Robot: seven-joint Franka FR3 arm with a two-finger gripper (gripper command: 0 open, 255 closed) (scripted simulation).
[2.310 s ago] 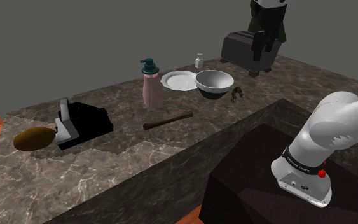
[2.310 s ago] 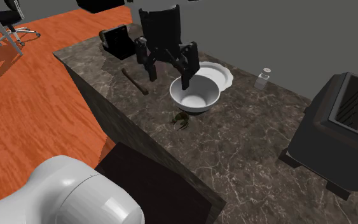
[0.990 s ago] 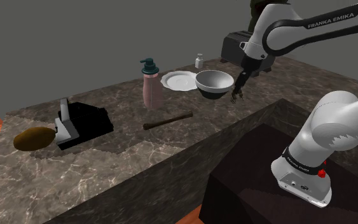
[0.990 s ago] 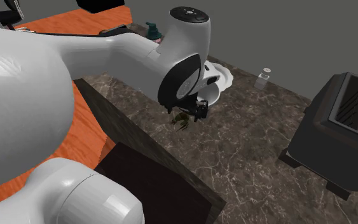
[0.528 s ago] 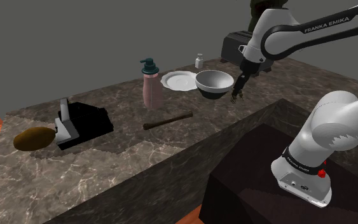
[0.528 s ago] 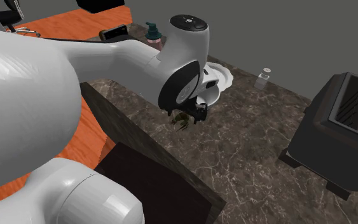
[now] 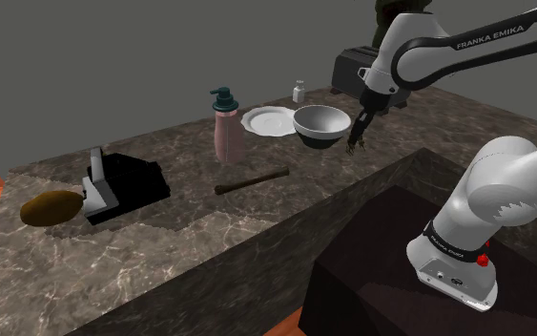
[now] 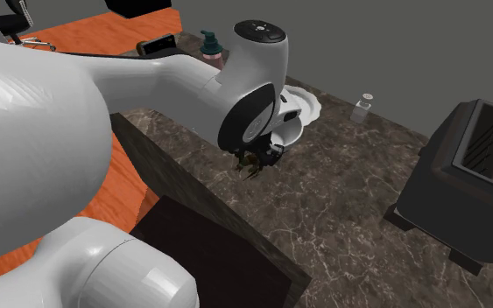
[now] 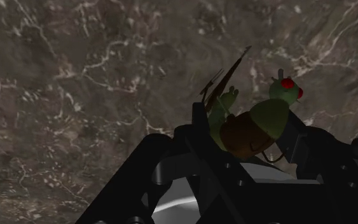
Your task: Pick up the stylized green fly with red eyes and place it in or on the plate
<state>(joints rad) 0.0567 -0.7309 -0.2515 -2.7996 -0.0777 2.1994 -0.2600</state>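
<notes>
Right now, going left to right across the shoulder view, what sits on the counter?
Brown oval lump → black-and-white device → pink pump bottle → white plate → white bowl → claw clasping the green fly.

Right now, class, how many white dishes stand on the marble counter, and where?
2. A white bowl stands beside the gripper, which clasps the fly. A white plate lies next to the bowl on the shoulder view's left, near the pink pump bottle. None seems hidden.

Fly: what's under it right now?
Marbled countertop shows beneath the fly, which the end effector clasps. The fingers cover its underside, so contact with the counter cannot be seen.
</notes>
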